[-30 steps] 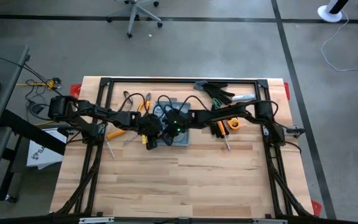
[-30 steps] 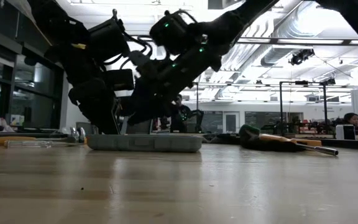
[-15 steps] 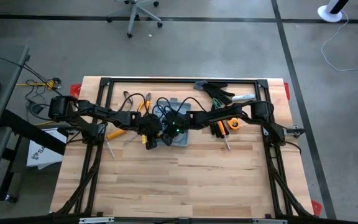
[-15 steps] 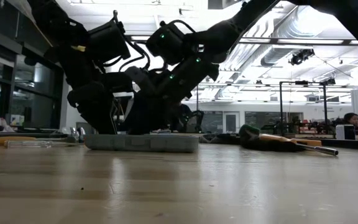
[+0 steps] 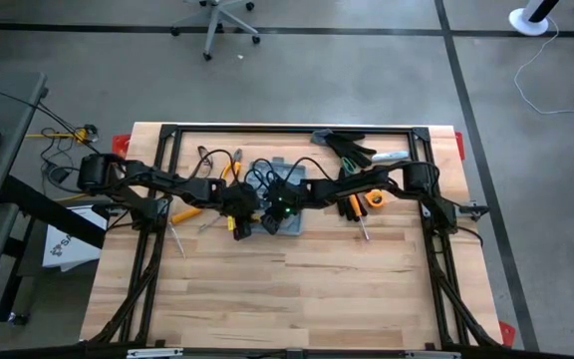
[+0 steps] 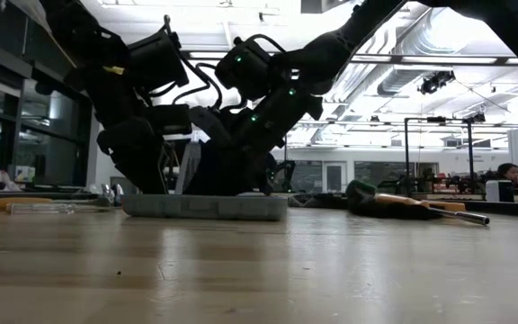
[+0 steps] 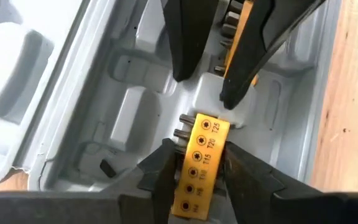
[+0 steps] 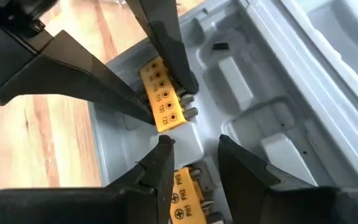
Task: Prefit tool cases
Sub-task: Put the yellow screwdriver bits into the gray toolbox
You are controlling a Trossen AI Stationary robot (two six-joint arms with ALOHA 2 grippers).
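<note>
case point(image 5: 289, 221): flat grey-blue plastic tool case, rounded corners
state: open, moulded recesses of the tray point(image 7: 135, 106) showing
pose: lying flat on the table
place: directly under both grippers, whose fingertips meet inside the tray

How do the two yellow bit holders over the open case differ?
Markings: the T-marked holder reads T25, T20, T15; the PH-marked holder reads PH1, PH2.
Place: the T-marked holder is at the left pincer; the PH-marked holder is between the right pincer's open fingers.
Shared: both are yellow, carry bits and sit over the grey case.
</note>
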